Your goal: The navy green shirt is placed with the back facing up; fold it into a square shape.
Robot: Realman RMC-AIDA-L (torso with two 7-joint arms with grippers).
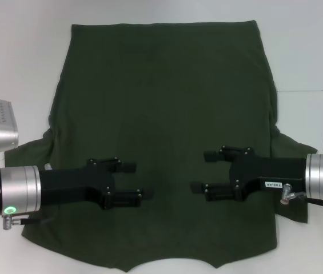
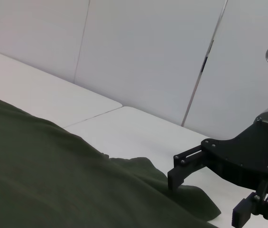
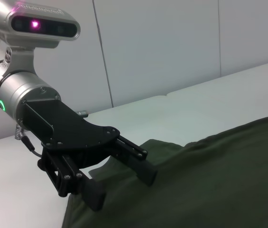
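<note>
Navy green shirt [image 1: 167,137] lies flat and spread on the white table [image 1: 24,57], hem at the far edge, collar notch at the near edge, one sleeve poking out on each side. No fold is made yet, as I judge it.

Risks, left to right. My left gripper [image 1: 132,180] hangs over the left half of the body, inboard of the left sleeve [image 1: 27,151]. If I close here I'd likely pinch only the top layer mid-panel and drag a ridge instead of a clean fold. That sleeve is already a bit bunched, so folding over it would probably trap a lump. My right gripper [image 1: 204,171] sits mirrored over the right half, fingertips pointing at the left one. With the two facing each other across a modest gap, moving further inward could make them collide. Uneven timing between the arms would skew the square. The right sleeve [image 1: 290,142] looks rumpled too, with the same lump risk.

Grip state: left gripper's fingers are spread wide and hold nothing. Right gripper's are also spread wide and empty. In the left wrist view one right fingertip [image 2: 174,178] seems at or just above the cloth; I can't tell whether it touches.
</note>
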